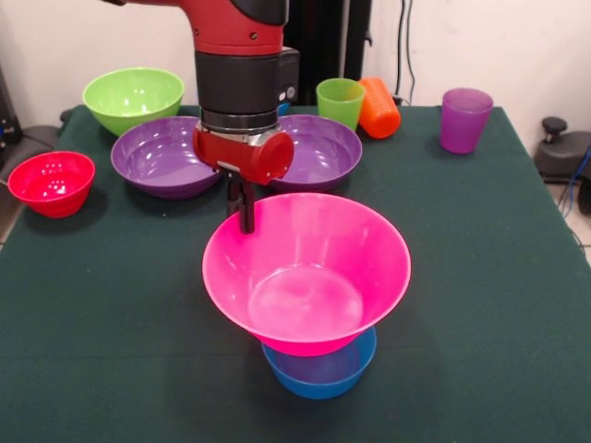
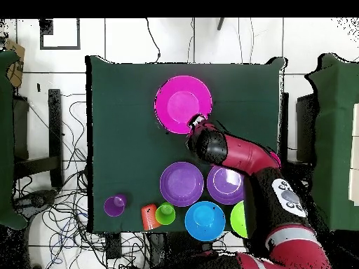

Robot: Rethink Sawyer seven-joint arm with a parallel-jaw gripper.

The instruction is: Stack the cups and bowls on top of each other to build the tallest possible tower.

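The big pink bowl (image 1: 305, 268) (image 2: 182, 104) is held over a blue bowl (image 1: 319, 371) near the table's front edge. My gripper (image 1: 245, 210) (image 2: 194, 127) is at the pink bowl's far rim and looks shut on it. Behind it stand two purple bowls (image 1: 164, 157) (image 1: 319, 152), a lime green bowl (image 1: 134, 97) and a small red bowl (image 1: 51, 183). The green cup (image 1: 340, 101) stands upright, the orange cup (image 1: 379, 108) lies tipped against it, and the purple cup (image 1: 464, 120) stands apart. A second blue bowl (image 2: 205, 218) shows in the overhead view.
The dark green table cloth (image 1: 111, 305) has free room left and right of the pink bowl. Cables and black equipment (image 1: 563, 152) lie beyond the table's sides. My arm (image 2: 245, 157) hides part of the lime bowl in the overhead view.
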